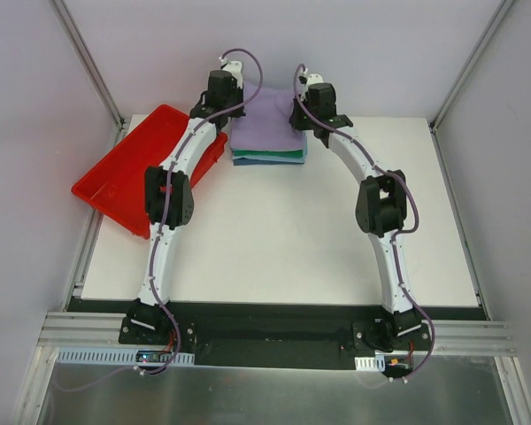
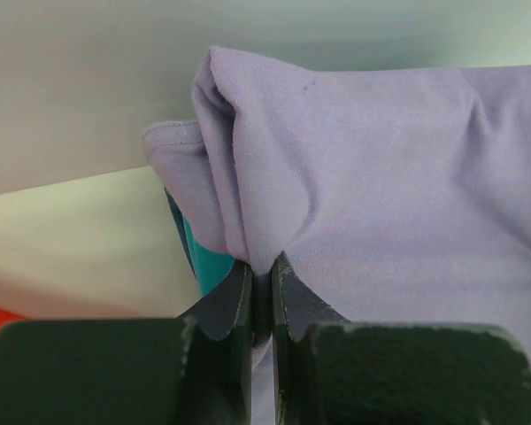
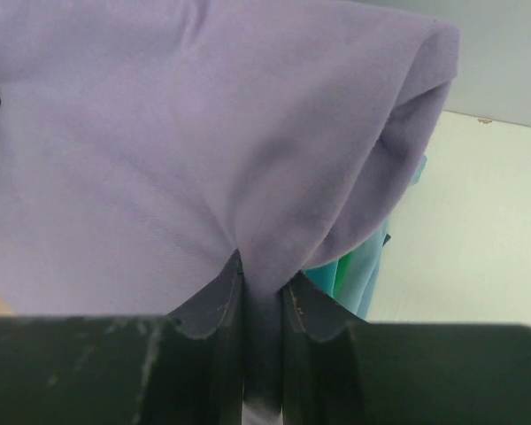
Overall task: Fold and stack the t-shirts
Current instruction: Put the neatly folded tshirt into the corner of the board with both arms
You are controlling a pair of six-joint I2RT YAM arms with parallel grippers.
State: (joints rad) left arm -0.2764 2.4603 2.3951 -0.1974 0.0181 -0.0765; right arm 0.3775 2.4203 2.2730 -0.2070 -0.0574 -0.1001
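Note:
A folded lavender t-shirt [image 1: 267, 119] lies on top of a stack of folded t-shirts [image 1: 267, 158] at the back middle of the table; teal, green, light-blue and navy edges show under it. My left gripper [image 2: 262, 270] is shut on the lavender t-shirt [image 2: 380, 195] at its left edge, where the cloth bunches up. Over at the right edge my right gripper [image 3: 262, 270] is shut on the same lavender t-shirt [image 3: 159, 133], a thick fold pinched between its fingers. Teal cloth [image 2: 208, 261] and green and blue edges [image 3: 354, 270] of the stack show under it.
A red plastic tray [image 1: 128, 173] lies tilted over the table's left edge, next to my left arm [image 1: 173, 190]. The white table [image 1: 274, 239] stretches in front of the stack. Grey walls and metal frame posts stand around the table.

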